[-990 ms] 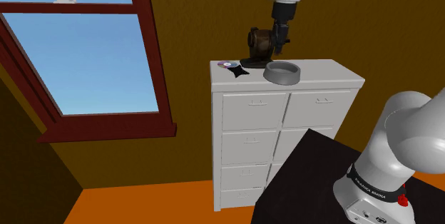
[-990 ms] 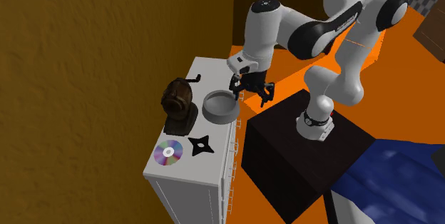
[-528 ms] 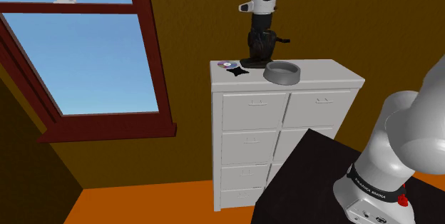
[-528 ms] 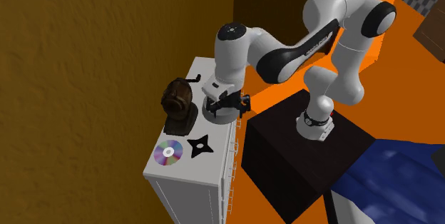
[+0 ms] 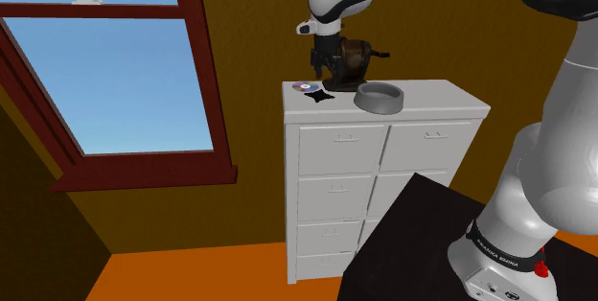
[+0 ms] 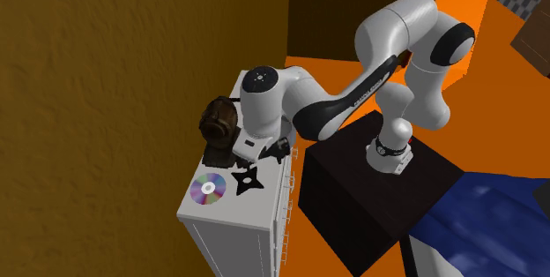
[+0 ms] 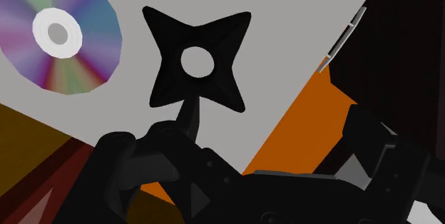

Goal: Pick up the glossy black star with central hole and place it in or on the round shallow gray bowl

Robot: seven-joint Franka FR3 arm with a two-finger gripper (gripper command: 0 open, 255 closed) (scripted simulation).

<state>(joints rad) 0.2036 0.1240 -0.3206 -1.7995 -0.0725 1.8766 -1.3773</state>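
The glossy black star (image 7: 217,73) with a round hole in its middle lies flat on the pale dresser top (image 7: 292,37), just beside a rainbow disc (image 7: 60,33). My gripper (image 7: 264,155) hangs open directly above the star, its fingers apart and touching nothing. From the shoulder view the gripper (image 5: 324,77) sits a short way over the star (image 5: 321,97). The round shallow grey bowl (image 5: 379,97) stands on the dresser to that view's right of the star. In the second exterior view the star (image 6: 249,181) lies just below the gripper (image 6: 257,162).
A brown, rounded grinder-like object (image 5: 355,54) on a dark base stands close behind the star and bowl. The disc (image 6: 209,189) lies near the dresser's end. The white chest of drawers (image 5: 383,165) faces the black stand (image 5: 402,242). A red-framed window (image 5: 105,69) is to the left of the dresser in the shoulder view.
The arm has swung from beyond the bowl, across it, to above the star, and the hand has come lower. The star, disc and bowl have not moved.
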